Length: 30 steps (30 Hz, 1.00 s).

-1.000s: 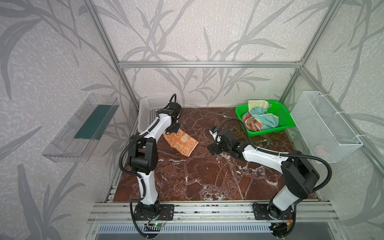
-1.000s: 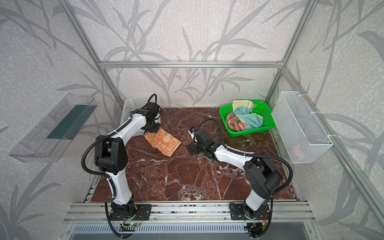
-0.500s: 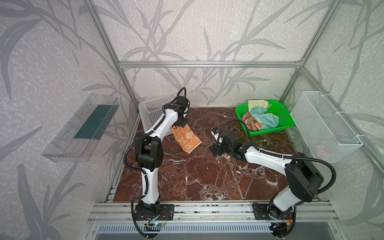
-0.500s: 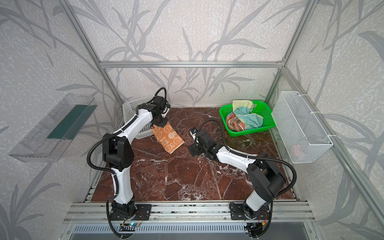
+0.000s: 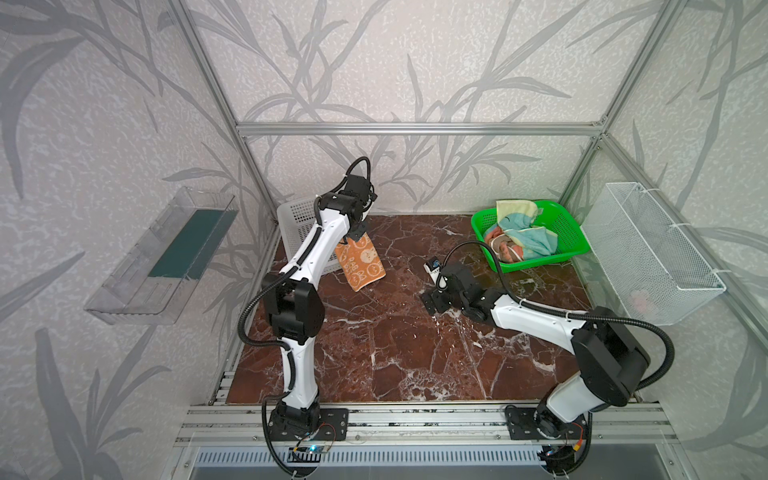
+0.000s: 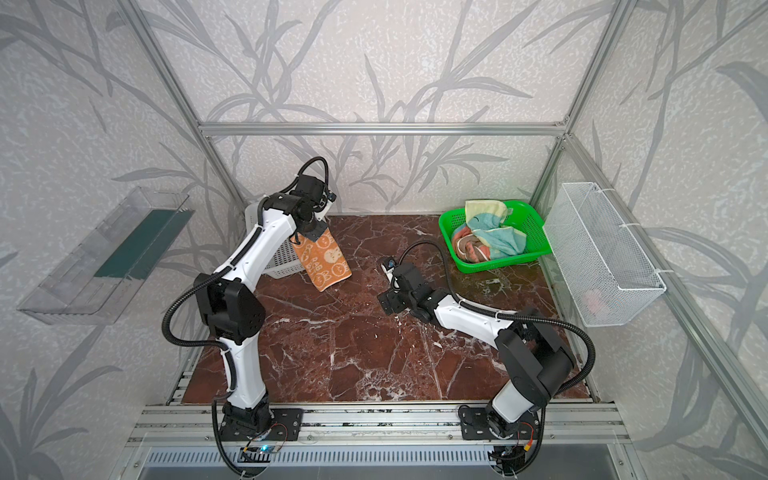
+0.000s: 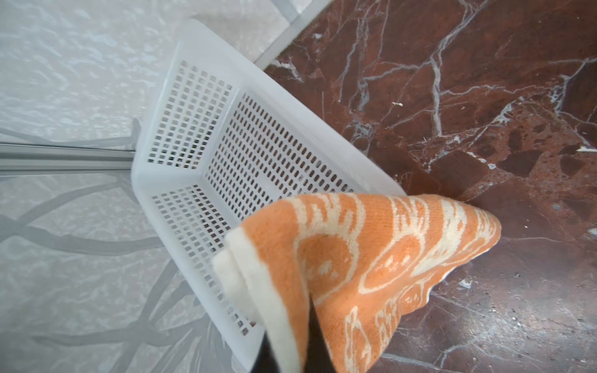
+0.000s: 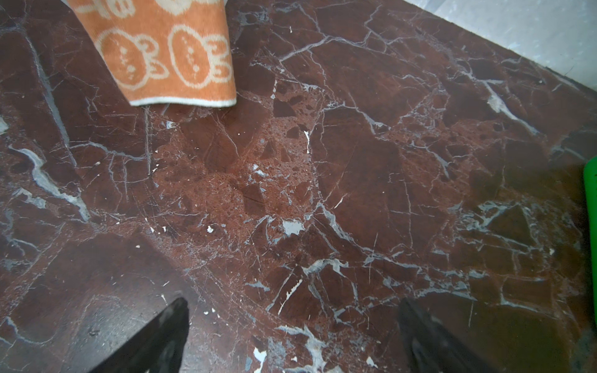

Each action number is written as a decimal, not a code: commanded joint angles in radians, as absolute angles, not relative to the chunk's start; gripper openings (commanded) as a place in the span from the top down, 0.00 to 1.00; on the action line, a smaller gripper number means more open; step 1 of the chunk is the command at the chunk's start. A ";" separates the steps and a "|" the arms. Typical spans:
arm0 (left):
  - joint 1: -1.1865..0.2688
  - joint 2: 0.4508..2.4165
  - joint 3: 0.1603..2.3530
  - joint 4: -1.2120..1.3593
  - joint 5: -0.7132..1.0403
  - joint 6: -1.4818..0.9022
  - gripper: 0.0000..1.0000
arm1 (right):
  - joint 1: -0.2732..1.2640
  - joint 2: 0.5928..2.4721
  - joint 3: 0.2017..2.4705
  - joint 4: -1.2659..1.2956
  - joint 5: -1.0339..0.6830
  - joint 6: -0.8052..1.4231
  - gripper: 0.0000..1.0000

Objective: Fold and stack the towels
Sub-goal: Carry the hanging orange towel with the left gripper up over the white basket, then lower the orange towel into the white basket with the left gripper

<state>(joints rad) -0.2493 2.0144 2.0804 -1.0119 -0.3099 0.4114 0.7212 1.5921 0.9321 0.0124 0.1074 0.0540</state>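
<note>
On the left wall a clear plastic shelf is hanging, well apart from the arms. To its right, in the back left corner of the marble tabletop, a white perforated basket is sitting, and the left wrist view is showing its slotted floor and walls.

The left arm is reaching up beside that basket. The left end effector is clamping together on the top edge of the orange towel, the one with white bunnies and carrots. The towel is hanging down, doubled over, just beside the basket's near corner. Its lower hem is coming close to the tabletop, but whether it is touching cannot be told.

Toward the middle, the right end effector is hovering low over the marble with its jaws standing wide apart and gripping nothing. In the right wrist view its dark fingers are framing the tabletop, with the orange towel's hem lying ahead of them.

Further right, at the back, a green basket is holding the other two towels, crumpled together. The pale yellow towel with teal is lying over the salmon-pink towel.

On the right wall a white wire basket is hanging.
</note>
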 commanded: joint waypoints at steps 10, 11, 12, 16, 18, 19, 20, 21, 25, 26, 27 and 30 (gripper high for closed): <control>-0.191 2.008 2.157 -0.948 -0.491 0.563 1.00 | 0.727 1.564 0.918 0.029 0.124 0.045 0.01; -0.185 2.016 2.160 -0.939 -0.491 0.572 1.00 | 0.727 1.565 0.921 0.029 0.123 0.045 0.01; -0.179 2.022 2.165 -0.934 -0.491 0.578 1.00 | 0.727 1.568 0.920 0.029 0.123 0.046 0.01; -0.148 2.056 2.187 -0.930 -0.471 0.580 1.00 | 0.727 1.575 0.927 0.027 0.122 0.047 0.01; -0.129 2.071 2.199 -0.930 -0.461 0.573 1.00 | 0.727 1.583 0.931 0.023 0.120 0.047 0.01; -0.120 2.080 2.208 -0.931 -0.451 0.569 1.00 | 0.727 1.585 0.932 0.021 0.121 0.047 0.01; -0.110 2.091 2.215 -0.932 -0.441 0.569 1.00 | 0.728 1.590 0.936 0.020 0.121 0.047 0.01; -0.102 2.098 2.219 -0.929 -0.433 0.571 1.00 | 0.727 1.595 0.939 0.017 0.120 0.047 0.01; -0.071 2.140 2.224 -0.896 -0.429 0.604 1.00 | 0.727 1.611 0.951 0.008 0.117 0.047 0.01; -0.066 2.152 2.224 -0.883 -0.433 0.617 1.00 | 0.727 1.614 0.951 0.009 0.115 0.049 0.01; -0.060 2.162 2.223 -0.869 -0.437 0.630 1.00 | 0.727 1.614 0.951 0.010 0.115 0.050 0.01; -0.043 2.204 2.223 -0.814 -0.463 0.669 1.00 | 0.727 1.610 0.939 0.026 0.112 0.051 0.01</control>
<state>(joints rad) -0.0559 2.1723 2.1929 -0.8738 -0.4446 0.6037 0.7212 1.6058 0.9283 0.0166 0.1123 0.0536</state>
